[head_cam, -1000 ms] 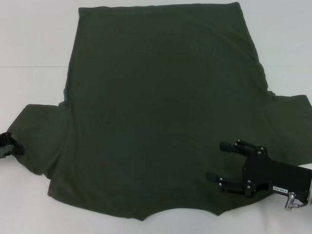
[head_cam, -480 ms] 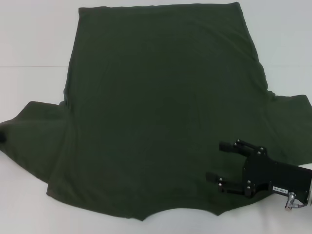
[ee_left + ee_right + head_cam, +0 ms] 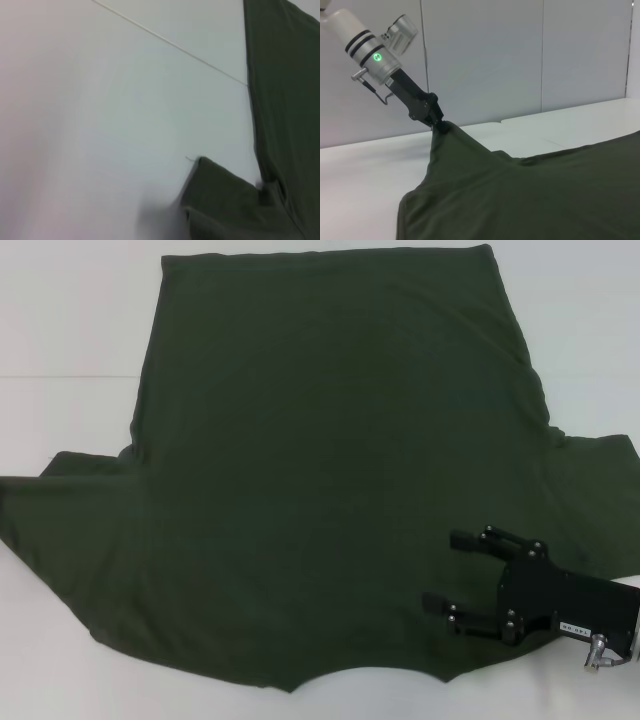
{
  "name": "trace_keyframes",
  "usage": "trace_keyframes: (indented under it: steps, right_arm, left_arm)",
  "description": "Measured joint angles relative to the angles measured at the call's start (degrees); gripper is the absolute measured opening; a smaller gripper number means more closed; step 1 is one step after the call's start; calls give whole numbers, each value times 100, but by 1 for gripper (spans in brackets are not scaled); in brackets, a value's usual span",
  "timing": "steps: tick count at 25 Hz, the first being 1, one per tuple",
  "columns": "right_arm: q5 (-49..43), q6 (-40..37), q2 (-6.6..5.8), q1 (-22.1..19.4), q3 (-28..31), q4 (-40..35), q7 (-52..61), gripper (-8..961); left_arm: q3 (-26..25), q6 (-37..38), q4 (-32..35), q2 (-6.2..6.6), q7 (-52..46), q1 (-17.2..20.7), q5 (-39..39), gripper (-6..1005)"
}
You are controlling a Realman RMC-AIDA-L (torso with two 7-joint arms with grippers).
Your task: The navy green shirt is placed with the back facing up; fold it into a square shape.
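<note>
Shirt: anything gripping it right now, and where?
Left gripper pinches the shirt at its left sleeve tip, lifted off the table. Right gripper holds nothing, fingers open.

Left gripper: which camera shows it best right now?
Right wrist view: the left gripper is shut on the navy green shirt, lifting its sleeve. The head view has it out of frame; the left wrist view shows only shirt and table.

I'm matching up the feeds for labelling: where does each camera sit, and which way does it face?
Head: above, looking down at the shirt on the table; right gripper open over it.
Left wrist: looks at the table and a sleeve; no fingers show.
Right wrist: low, looking across at the left gripper pinching a lifted sleeve.
All share the shirt.
</note>
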Motion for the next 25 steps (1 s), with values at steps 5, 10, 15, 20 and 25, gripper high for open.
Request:
trace_keyframes:
  steps: [5, 10, 15, 20, 25]
  right_arm:
    - [0, 7, 0, 0, 0, 0, 0, 901]
    - [0, 17, 0, 6, 0, 0, 0, 901]
    - [0, 37, -1, 8, 0, 1, 0, 900]
    - [4, 54, 0, 9, -1, 22, -14, 900]
    - [9, 57, 0, 11, 0, 39, -15, 901]
  left_arm:
    - [-3, 87, 123, 1, -19, -60, -2, 7]
    - [2, 302, 141, 7, -21, -237, -13, 7]
    - [18, 662, 161, -65, -89, -524, -21, 7]
    - [125, 881, 161, -358, -95, -956, -39, 6]
    - [724, 496, -48, -809, -66, -1253, -24, 7]
